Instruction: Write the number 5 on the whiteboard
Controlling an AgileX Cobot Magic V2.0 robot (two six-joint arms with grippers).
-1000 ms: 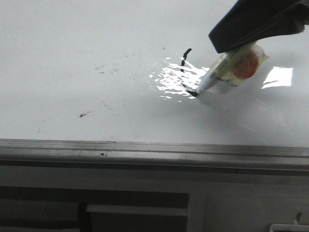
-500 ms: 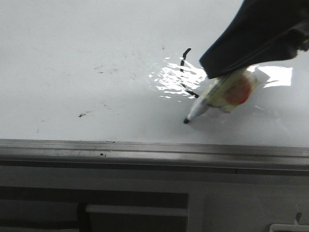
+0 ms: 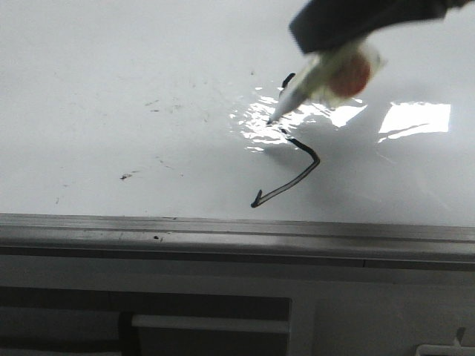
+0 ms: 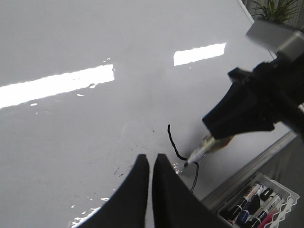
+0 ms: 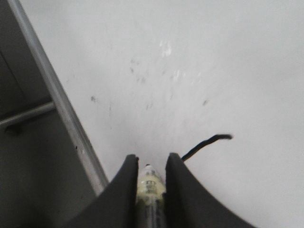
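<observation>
Whiteboard [image 3: 111, 89] — glossy white, grey-framed — bears the thin black number 5 [image 3: 291, 163], stem and hooked tail drawn. Right gripper [image 5: 151, 190] clamps a pale marker [image 3: 312, 85], tip near the stem's lower part — likely the top bar comes next. Left gripper [image 4: 151, 164] is closed, empty.

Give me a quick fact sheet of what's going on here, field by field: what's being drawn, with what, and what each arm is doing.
Surface: whiteboard, glossy, grey frame edge, faint smudges
Drawing: number 5, black strokes; stem and hooked lower stroke visible
Tool: marker, tip near the lower part of the stem
Right end effector: shut on the marker
Left end effector: shut, holding nothing, above the board
Spare markers: in a tray beside the board's edge
</observation>
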